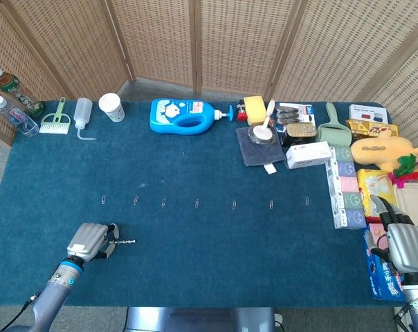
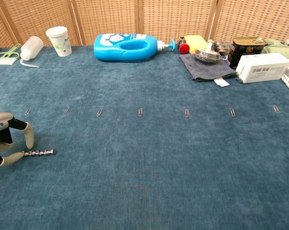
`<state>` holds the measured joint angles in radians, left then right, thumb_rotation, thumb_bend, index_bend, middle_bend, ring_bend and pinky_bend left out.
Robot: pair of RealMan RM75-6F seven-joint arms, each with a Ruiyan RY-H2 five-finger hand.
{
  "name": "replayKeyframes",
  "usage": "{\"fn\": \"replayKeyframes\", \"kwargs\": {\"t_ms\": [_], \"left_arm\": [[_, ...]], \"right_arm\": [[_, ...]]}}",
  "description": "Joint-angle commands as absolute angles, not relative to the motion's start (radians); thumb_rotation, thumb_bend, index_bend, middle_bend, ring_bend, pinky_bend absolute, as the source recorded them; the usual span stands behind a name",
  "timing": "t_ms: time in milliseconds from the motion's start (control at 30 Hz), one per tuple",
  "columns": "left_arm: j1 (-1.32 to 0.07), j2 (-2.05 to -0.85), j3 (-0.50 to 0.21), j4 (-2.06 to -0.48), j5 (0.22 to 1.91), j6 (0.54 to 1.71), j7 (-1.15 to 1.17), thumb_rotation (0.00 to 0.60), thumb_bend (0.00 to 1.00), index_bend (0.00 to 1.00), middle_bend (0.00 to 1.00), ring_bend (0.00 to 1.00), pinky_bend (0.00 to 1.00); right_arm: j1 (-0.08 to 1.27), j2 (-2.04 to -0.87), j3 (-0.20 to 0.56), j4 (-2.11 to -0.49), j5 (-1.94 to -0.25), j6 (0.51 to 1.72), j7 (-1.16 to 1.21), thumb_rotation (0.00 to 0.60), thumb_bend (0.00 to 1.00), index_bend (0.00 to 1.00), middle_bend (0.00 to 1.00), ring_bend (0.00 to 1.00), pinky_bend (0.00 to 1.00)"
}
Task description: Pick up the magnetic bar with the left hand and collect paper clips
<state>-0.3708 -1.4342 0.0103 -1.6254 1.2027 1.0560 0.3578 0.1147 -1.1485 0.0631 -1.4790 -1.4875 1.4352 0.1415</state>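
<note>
The magnetic bar (image 1: 124,242) (image 2: 39,153), a short string of shiny beads, lies flat on the blue cloth at the near left. My left hand (image 1: 90,242) (image 2: 8,141) is at the bar's left end, a finger (image 2: 28,138) above it and the thumb (image 2: 9,159) below it, still apart. The bar rests on the cloth. Several paper clips (image 1: 196,203) (image 2: 141,112) lie in a row across the middle. My right hand (image 1: 405,247) hovers at the table's right edge with fingers apart, holding nothing.
A blue detergent bottle (image 1: 185,115), a paper cup (image 1: 112,106), a squeeze bottle (image 1: 83,114) and a small brush (image 1: 55,122) stand along the back. Boxes, a tin, a grey cloth with a bowl (image 1: 262,136) and snack packs (image 1: 379,181) crowd the right side.
</note>
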Motion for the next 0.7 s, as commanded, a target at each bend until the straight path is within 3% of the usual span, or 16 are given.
{"fn": "replayKeyframes", "kwargs": {"t_ms": [33,700], "left_arm": [[-0.373,-1.437,0.01,-1.625,1.2,1.054,0.359,0.6,0.37,0.44,1.0,1.0,1.0],[-0.387,-1.441,0.015,-1.629,1.172,1.044,0.381,0.6,0.37,0.44,1.0,1.0,1.0]], "right_arm": [[0.114,-1.148,0.064,-1.479,-1.487,1.437,0.142,0.6,0.5,0.0,0.15,0.15,0.25],[0.105,-1.15,0.067,-1.47,-1.483,1.442,0.152,0.6,0.5,0.0,0.15,0.15,0.25]]}}
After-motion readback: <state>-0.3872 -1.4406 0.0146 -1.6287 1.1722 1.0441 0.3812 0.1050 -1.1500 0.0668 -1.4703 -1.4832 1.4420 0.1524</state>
